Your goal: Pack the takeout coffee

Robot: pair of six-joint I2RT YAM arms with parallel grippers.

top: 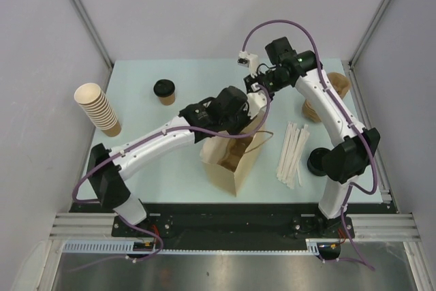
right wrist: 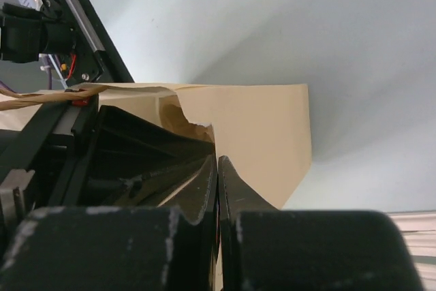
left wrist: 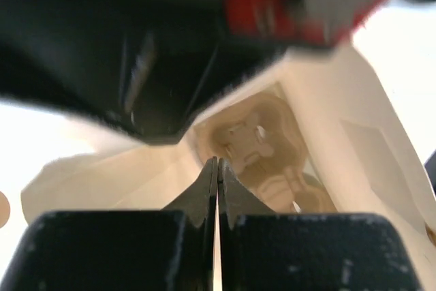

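Carrier tray [left wrist: 253,142] lies blurred inside the paper bag [top: 238,168], whose rim both jaws pinch.

Ahead of the fingers of the left gripper [left wrist: 217,161], the paper bag [left wrist: 354,120] is left open down to the pulp carrier tray [left wrist: 255,134] on its floor. Above them the way is barred by the right arm [left wrist: 136,52]. Ahead of the fingers of the right gripper [right wrist: 217,159], the bag's wall is met. Beyond it and rightward, bare table [right wrist: 306,18] is offered.

Paper bag [top: 231,165] stands open mid-table, left gripper [top: 253,110] and right gripper [top: 257,90] both at its far rim. Lidded cup [top: 164,91] back left, cup stack [top: 99,108] far left. Pale sticks [top: 291,153] and black lids [top: 315,162] right, pulp carrier [top: 339,86] back right.
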